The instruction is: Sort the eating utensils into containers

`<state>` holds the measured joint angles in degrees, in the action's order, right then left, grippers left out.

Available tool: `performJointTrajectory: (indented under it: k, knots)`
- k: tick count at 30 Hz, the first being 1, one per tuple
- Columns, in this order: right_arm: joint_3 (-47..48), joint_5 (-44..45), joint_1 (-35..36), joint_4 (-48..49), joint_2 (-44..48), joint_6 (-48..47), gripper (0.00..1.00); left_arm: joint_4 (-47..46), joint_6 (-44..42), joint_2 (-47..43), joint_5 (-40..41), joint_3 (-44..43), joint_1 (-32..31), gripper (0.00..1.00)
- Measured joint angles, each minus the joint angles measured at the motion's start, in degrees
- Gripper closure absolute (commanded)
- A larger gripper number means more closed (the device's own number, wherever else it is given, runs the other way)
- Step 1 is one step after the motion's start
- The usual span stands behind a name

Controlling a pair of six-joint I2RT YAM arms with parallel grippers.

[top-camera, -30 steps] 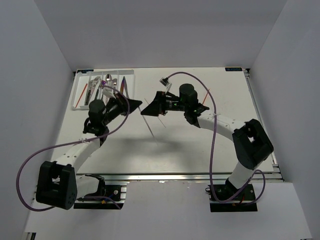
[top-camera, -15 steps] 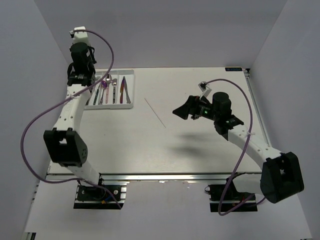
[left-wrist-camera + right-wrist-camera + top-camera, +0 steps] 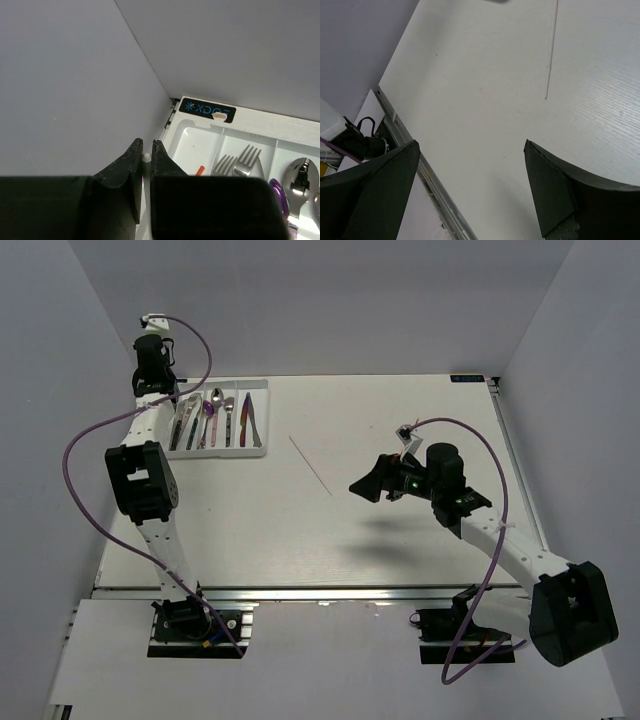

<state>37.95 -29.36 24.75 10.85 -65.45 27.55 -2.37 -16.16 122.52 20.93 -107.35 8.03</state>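
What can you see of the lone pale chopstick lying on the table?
The chopstick is a single thin, pale, straight stick; its material is too fine to tell. It lies flat on the white table, diagonal in the top view, with its far end toward the tray and its near end toward the right gripper. Only the table touches it: it lies apart from the tray, and the open gripper is clear of it.
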Motion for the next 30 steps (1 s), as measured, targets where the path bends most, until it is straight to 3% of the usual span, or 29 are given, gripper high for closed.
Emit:
performJointTrajectory:
  k: [6, 17, 20, 26, 28, 30]
  knots:
    - [0.0, -0.8, 1.5, 0.0, -2.4, 0.0, 0.11, -3.2, -2.1, 0.0, -0.9, 0.2, 0.5, 1.00]
    - [0.0, -0.6, 1.6, 0.0, -2.5, -1.0, 0.11, -4.2, -2.8, 1.7, -1.5, 2.6, 0.5, 0.83]
    - [0.0, -0.6, 1.6, 0.0, -2.5, -1.0, 0.11, -4.1, -3.1, 2.7, -1.4, 3.4, 0.5, 0.83]
    - [0.0, -0.5, 1.6, 0.0, -2.5, -1.0, 0.11, -4.2, -4.0, 2.9, -0.6, 6.1, 0.5, 0.57]
    - [0.0, -0.5, 1.6, 0.0, -2.5, -1.0, 0.11, -4.2, -4.2, 2.9, -0.2, 7.2, 0.5, 0.43]
    - [0.0, -0.5, 1.6, 0.0, -2.5, -1.0, 0.11, -4.3, -4.2, 2.9, 0.5, 8.1, 0.5, 0.38]
